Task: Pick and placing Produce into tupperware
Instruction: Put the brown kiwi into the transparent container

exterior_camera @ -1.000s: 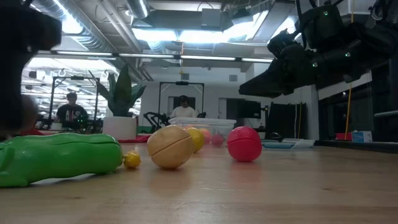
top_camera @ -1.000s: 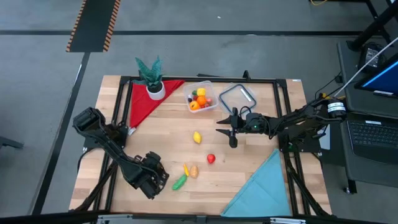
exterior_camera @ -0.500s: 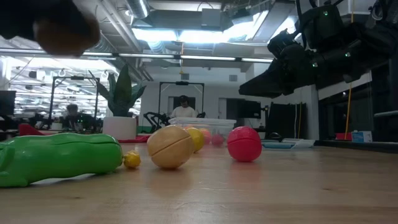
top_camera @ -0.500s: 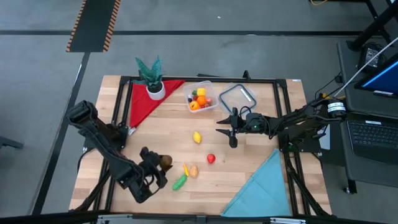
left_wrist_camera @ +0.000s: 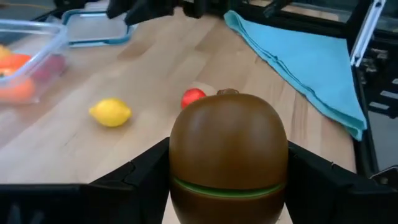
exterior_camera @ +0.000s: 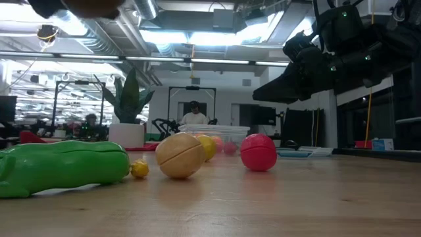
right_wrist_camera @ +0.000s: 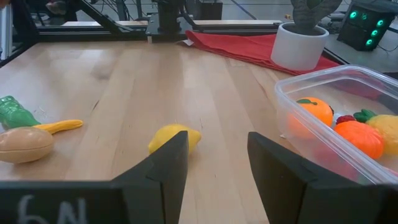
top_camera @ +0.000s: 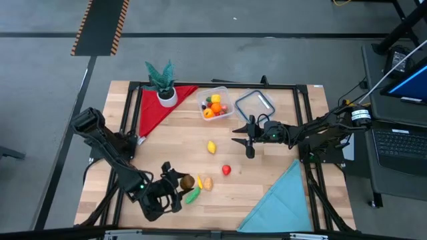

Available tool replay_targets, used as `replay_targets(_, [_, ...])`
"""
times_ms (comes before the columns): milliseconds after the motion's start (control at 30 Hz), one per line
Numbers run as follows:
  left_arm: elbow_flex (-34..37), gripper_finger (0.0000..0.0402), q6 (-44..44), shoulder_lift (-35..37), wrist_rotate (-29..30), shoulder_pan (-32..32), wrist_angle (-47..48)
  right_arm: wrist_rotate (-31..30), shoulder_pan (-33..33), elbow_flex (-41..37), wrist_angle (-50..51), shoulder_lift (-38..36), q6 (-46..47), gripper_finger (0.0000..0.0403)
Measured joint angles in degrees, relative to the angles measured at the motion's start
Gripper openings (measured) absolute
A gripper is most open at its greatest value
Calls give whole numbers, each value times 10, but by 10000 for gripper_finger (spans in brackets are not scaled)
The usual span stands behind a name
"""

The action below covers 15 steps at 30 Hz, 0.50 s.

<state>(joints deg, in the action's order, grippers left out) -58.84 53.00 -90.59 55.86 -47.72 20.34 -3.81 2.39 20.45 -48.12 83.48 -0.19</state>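
Item: brown kiwi toy (left_wrist_camera: 227, 154), clamped in my left gripper (top_camera: 175, 187), lower left of the high view, lifted for carrying to the tupperware (top_camera: 215, 105). Right gripper (top_camera: 249, 138): empty, fingers apart, waiting centre-right.

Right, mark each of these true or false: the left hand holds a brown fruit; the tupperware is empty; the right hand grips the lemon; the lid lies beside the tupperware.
1. The left hand holds a brown fruit: true.
2. The tupperware is empty: false, several pieces of produce sit in it.
3. The right hand grips the lemon: false, the lemon lies on the table, and the hand holds nothing.
4. The lid lies beside the tupperware: true.
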Motion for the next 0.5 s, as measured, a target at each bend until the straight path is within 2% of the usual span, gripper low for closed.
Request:
replay_targets(200, [95, 238, -119, 0, -72, 51, -209, 22, 0, 0, 0, 0, 1, 168])
replay_targets(300, [139, 238, -169, 0, -82, 71, -302, 26, 0, 0, 1, 0, 2, 168])
replay_targets(500, [184, 238, -264, 0, -119, 97, -429, 26, 0, 0, 7, 0, 0, 168])
